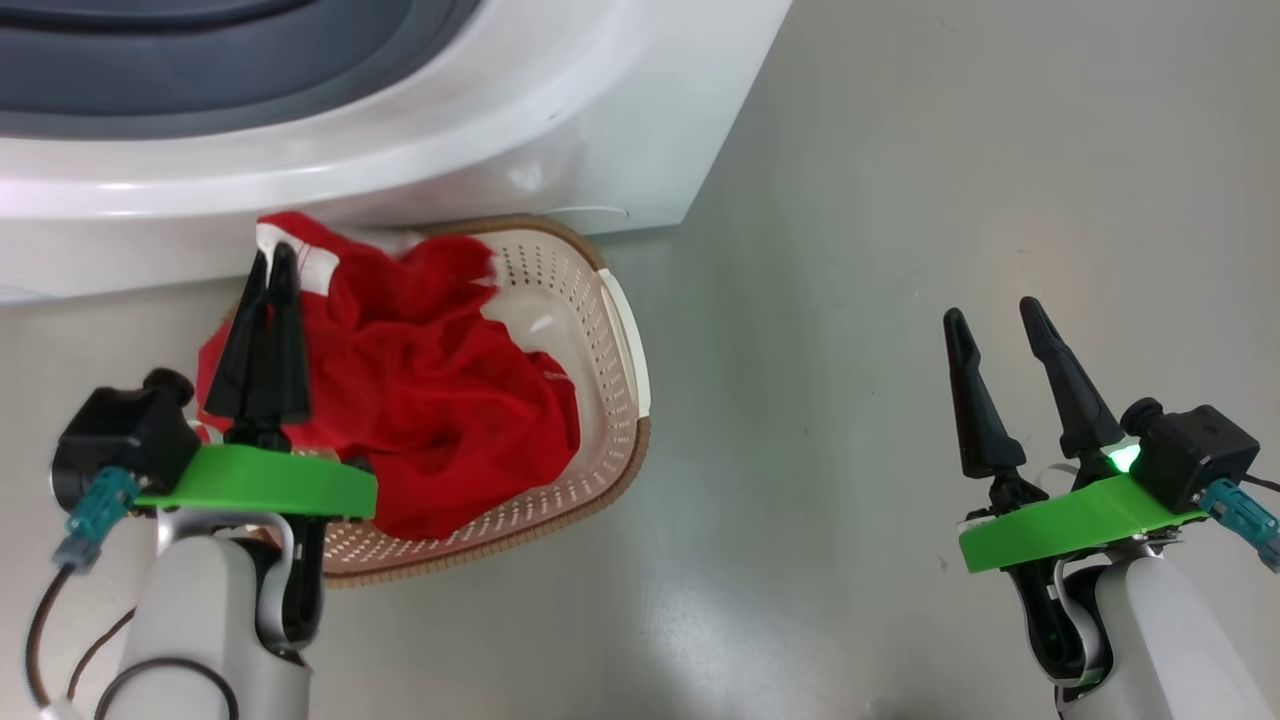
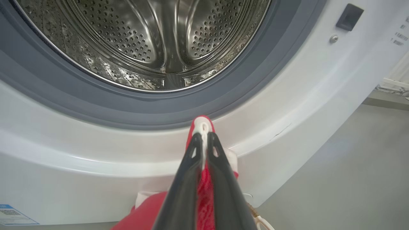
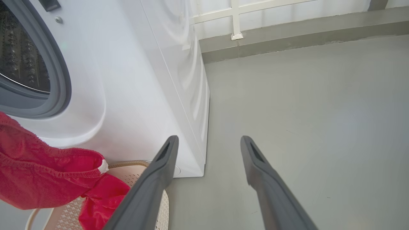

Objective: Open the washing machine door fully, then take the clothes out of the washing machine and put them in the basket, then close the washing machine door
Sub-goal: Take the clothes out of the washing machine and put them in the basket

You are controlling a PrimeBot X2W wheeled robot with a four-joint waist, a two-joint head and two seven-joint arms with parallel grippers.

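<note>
On the grey floor (image 1: 850, 300) below the washing machine (image 1: 560, 120), the left gripper (image 1: 273, 256) pinches the red clothes (image 1: 430, 390) over the centre-left basket (image 1: 610, 330), while the right gripper (image 1: 992, 318) gapes empty; released here, fabric overhanging the rim may spill out.

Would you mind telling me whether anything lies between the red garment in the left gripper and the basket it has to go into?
Nothing visible does. The left gripper holds the red garment by its white trim over the basket, and the cloth's lower folds already lie inside it.
</note>
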